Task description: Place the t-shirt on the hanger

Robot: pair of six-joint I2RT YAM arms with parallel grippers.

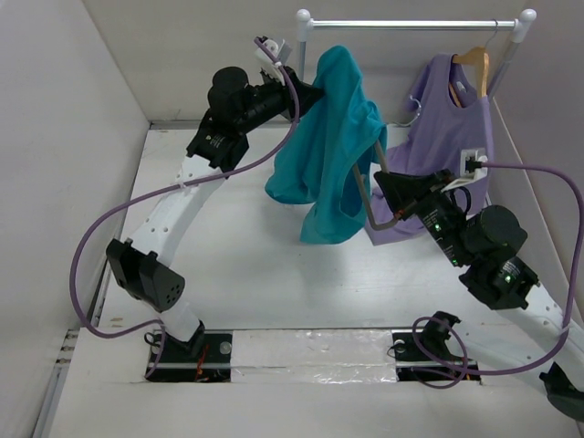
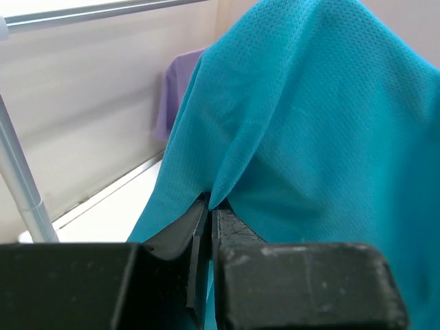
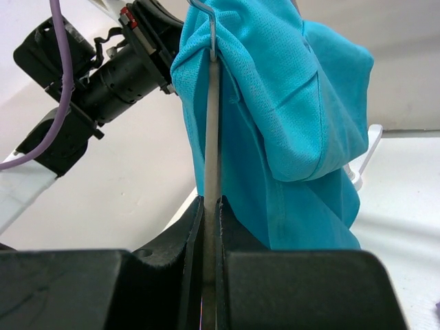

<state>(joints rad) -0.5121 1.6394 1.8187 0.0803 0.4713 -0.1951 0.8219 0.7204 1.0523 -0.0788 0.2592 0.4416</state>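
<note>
- Left gripper (image 2: 208, 218): fingers pressed together, with a fold of the teal t-shirt (image 2: 309, 137) pinched between the tips; the cloth rises from the pinch and fills the right side of the left wrist view.
- Right gripper (image 3: 211, 210): fingers narrow, clamped on a slim grey bar of the hanger (image 3: 212, 124); the bar stands upright out of the fingers and ends in a thin wire curve at the top of the right wrist view.
- T-shirt position: bunched and hanging in the air between the two grippers, over the back middle of the white surface (image 1: 237, 265) and in front of the clothes rail (image 1: 411, 23); the upper part sits at the left fingers and the lower folds sag towards the right gripper.
- T-shirt against hanger: the cloth lies against the right side of the grey bar and drapes around its upper end; whether any part of the hanger sits inside the neck or a sleeve cannot be told.
- Overhead view: two grey bars of the hanger, joined by a bend, show at the right side of the cloth, just beside the right gripper.
- Purple sleeveless top (image 1: 447, 137): hangs on a light wooden hanger (image 1: 474, 62) hooked on the right end of the rail, to the right of the t-shirt and behind the right gripper.
</note>
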